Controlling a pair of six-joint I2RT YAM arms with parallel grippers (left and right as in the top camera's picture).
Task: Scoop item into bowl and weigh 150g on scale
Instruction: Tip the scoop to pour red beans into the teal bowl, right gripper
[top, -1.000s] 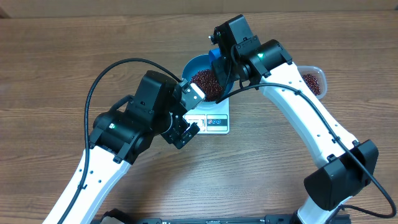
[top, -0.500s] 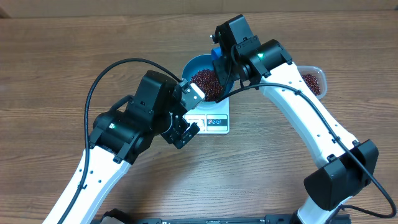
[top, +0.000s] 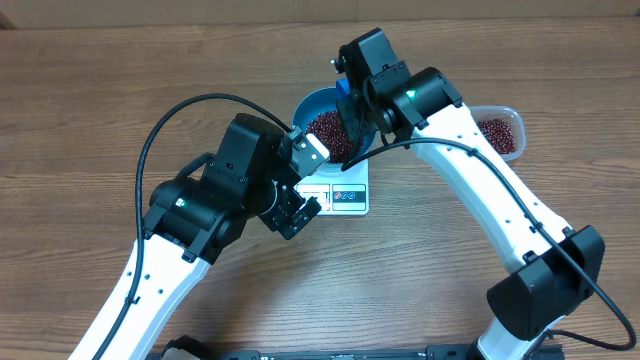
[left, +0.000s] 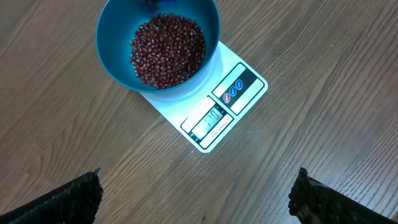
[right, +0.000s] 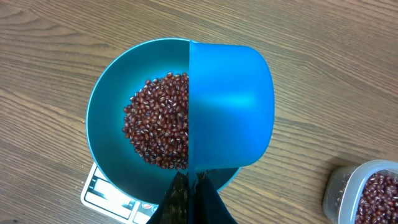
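Now the bowl (left: 112, 56) of beans (left: 166, 50) sits on the scale (left: 252, 93); right pincer (right: 193, 185) seemingly pinches the scoop (right: 230, 106) above; left pincer (left: 196, 193) spread.

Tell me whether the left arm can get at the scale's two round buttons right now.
Probably yes. The left gripper hangs open over bare table near the scale, whose buttons lie clear of the bowl; the right gripper holds the blue scoop above the bowl, not above them.
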